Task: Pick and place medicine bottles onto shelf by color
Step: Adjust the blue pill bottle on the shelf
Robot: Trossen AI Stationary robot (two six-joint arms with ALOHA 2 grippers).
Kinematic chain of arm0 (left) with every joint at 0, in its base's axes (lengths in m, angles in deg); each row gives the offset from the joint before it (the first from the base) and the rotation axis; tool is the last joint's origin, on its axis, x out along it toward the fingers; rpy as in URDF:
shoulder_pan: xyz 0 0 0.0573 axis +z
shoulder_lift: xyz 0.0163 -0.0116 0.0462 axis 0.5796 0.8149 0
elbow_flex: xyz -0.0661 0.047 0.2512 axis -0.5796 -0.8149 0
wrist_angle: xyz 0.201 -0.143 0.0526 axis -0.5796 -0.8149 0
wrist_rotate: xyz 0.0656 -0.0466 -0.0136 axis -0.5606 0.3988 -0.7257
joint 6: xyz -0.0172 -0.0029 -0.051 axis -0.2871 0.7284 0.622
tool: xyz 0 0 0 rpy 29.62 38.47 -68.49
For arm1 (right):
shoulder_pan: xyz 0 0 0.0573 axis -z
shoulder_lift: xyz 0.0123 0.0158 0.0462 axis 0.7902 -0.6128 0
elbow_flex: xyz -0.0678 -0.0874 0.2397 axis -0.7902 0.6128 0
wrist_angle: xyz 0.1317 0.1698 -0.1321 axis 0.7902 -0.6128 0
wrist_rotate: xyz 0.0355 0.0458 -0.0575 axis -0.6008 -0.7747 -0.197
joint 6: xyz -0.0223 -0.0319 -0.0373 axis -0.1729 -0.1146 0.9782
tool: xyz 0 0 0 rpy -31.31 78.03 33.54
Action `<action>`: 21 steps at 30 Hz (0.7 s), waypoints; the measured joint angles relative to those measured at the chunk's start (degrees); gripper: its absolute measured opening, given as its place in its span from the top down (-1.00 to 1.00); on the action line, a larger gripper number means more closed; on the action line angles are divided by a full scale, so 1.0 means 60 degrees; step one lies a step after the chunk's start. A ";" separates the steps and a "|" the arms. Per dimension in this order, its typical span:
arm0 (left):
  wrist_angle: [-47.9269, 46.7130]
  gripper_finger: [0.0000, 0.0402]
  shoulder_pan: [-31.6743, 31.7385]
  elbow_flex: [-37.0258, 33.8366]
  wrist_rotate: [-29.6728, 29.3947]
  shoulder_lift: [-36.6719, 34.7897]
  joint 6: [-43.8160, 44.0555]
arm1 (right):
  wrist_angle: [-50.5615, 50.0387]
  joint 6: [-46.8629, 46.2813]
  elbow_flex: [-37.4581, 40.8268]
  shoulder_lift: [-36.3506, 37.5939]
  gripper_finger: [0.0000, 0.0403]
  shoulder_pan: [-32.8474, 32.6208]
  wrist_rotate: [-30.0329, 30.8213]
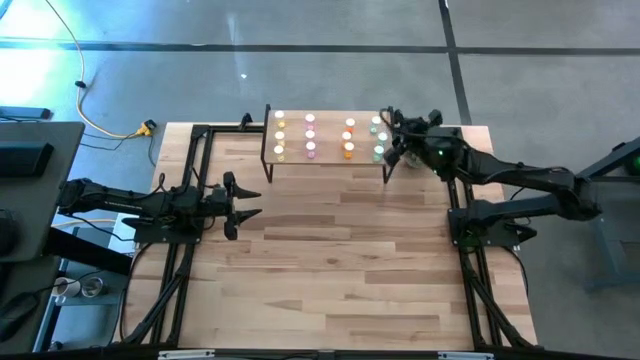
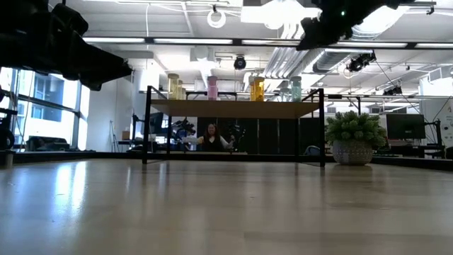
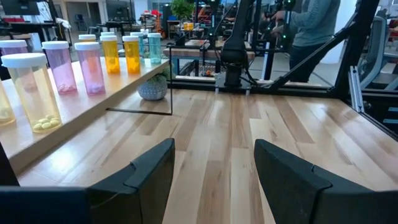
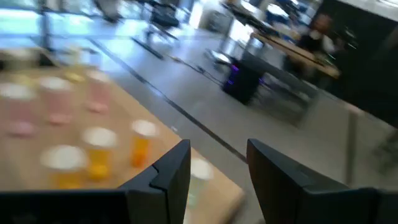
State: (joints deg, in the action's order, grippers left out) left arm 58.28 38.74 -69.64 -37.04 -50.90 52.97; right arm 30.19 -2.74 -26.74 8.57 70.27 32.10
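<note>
The shelf stands at the table's 12 o'clock edge, a light-wood board on thin black legs, and the medicine bottles stand upright on it in four columns sorted by colour: yellow at the 9 o'clock end, then pink, then orange, then green at the 3 o'clock end. From the low view the bottles show as a row along the top of the shelf, with the plant on the table just past its leg. The right arm reaches in from 3 o'clock, extended and raised, its wrist angled over the green end of the shelf; the right gripper hangs above that corner. Its own camera shows the fingers parted with nothing between them, the gap moderate, and the orange and green bottles below, blurred. The left arm lies low and roughly level at 9 o'clock, well apart from the shelf, pointing toward 3 o'clock across bare wood. The left gripper stands about half open and empty, its fingers spread over the tabletop, with the shelf and its bottles running alongside in that view. A person shows in the room beyond the table, under the shelf line.
</note>
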 joint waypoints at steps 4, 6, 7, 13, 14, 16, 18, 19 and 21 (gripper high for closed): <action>0.0000 -0.05 0.0000 0.0000 0.0002 0.0002 0.0002 | -0.0571 -0.0565 0.0000 -0.0061 0.26 0.0799 -0.0382; 0.0000 -0.05 0.0000 0.0000 0.0003 0.0000 0.0001 | -0.1097 -0.0937 0.0000 -0.0064 0.26 0.1265 -0.0952; 0.0000 -0.05 0.0000 0.0000 0.0004 0.0003 0.0004 | -0.1359 -0.1068 0.0000 -0.0064 0.26 0.1496 -0.1127; 0.0000 -0.05 0.0000 0.0000 0.0004 0.0000 0.0004 | -0.1877 -0.1616 0.0000 -0.0066 0.26 0.2536 -0.2418; 0.0000 -0.05 0.0000 0.0000 0.0004 0.0004 0.0004 | -0.1876 -0.1684 0.0000 -0.0095 0.26 0.2655 -0.2609; 0.0000 -0.05 0.0000 0.0000 0.0004 0.0000 0.0004 | -0.1931 -0.1730 0.0000 -0.0216 0.26 0.2866 -0.2785; 0.0000 -0.05 0.0000 0.0000 0.0004 0.0000 0.0004 | -0.2011 -0.1848 0.0000 -0.0423 0.26 0.3051 -0.2961; 0.0000 -0.05 0.0000 0.0000 0.0004 0.0004 0.0004 | -0.2018 -0.1975 0.0000 -0.0554 0.26 0.3112 -0.3098; 0.0000 -0.05 0.0000 0.0000 0.0004 0.0003 0.0004 | -0.2026 -0.2147 0.0000 -0.0824 0.26 0.3191 -0.3356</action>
State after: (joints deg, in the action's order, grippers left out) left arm 58.28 38.74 -69.64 -37.01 -50.89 52.99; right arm 18.04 -15.62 -26.74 3.62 89.42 11.96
